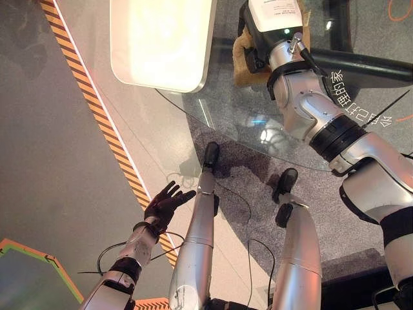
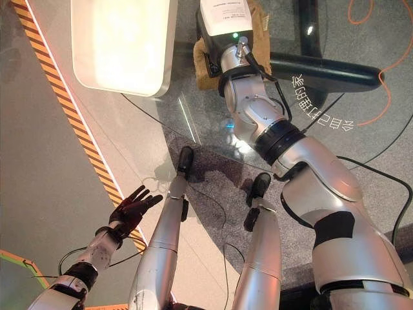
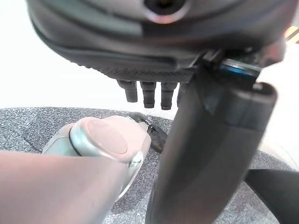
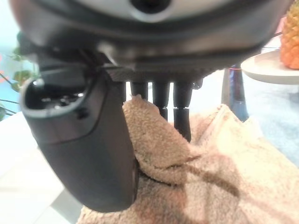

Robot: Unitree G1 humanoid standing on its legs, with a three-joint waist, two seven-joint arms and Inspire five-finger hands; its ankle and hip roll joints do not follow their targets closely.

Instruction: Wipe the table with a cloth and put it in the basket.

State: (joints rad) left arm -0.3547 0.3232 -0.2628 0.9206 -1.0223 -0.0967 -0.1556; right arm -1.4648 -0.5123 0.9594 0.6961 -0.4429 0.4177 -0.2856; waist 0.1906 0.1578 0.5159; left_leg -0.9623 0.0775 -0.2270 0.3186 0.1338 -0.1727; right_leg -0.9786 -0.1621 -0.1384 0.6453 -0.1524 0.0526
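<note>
Tan terry cloth (image 4: pixel 205 163), soft and bunched into folds, lies on the round clear glass table (image 1: pixel 245 123) under the right hand (image 4: pixel 84 154), whose thumb and fingers pinch a raised fold. It looks light and limp, so it should drag easily over the slick glass; a raised fold looks the best place to grip. The left hand (image 1: pixel 166 202) hangs low beside the table, fingers spread, holding nothing.

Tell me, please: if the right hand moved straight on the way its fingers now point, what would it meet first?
Most likely the tan cloth: the right hand already rests on it, fingers reaching onto its folds. Beyond that, depth is unclear.
</note>
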